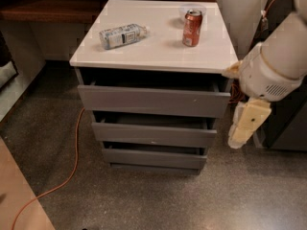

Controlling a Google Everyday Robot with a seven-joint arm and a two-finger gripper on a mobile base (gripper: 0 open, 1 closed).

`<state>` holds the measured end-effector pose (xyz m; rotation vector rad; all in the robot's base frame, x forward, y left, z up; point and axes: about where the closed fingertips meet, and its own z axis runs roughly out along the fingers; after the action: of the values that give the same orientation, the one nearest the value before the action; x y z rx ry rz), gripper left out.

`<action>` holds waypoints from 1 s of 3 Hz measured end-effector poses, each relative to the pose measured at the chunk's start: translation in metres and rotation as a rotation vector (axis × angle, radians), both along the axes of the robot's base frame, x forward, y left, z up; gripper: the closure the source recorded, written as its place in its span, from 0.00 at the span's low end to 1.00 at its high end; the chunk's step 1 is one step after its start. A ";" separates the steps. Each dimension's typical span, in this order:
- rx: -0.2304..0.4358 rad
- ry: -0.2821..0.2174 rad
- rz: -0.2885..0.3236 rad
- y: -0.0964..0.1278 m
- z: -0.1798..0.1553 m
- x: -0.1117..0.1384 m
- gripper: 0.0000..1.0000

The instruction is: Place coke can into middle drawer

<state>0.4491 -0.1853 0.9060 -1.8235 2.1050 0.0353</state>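
Camera view: tool [240, 137] hangs beside middle drawer [153, 134].

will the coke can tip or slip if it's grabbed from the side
The coke can stands upright and narrow, so a high nudge would likely tip it, then it may roll. Its smooth wall probably slips and dents easily. The pincer hangs low beside the cabinet.

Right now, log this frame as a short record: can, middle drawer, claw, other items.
coke can: upright on the cabinet top, front right
middle drawer: open a little, interior mostly hidden
claw: right of the cabinet, level with the drawers, apart from the can
plastic bottle: on its side, left of the can
task: can not yet in drawer
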 end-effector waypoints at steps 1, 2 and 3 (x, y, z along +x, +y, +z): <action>0.022 0.012 0.047 0.005 -0.035 0.009 0.00; 0.054 0.008 0.084 0.006 -0.072 0.016 0.00; 0.093 -0.011 0.120 0.008 -0.099 0.025 0.00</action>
<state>0.4744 -0.1773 0.8071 -1.8880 1.9500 0.1496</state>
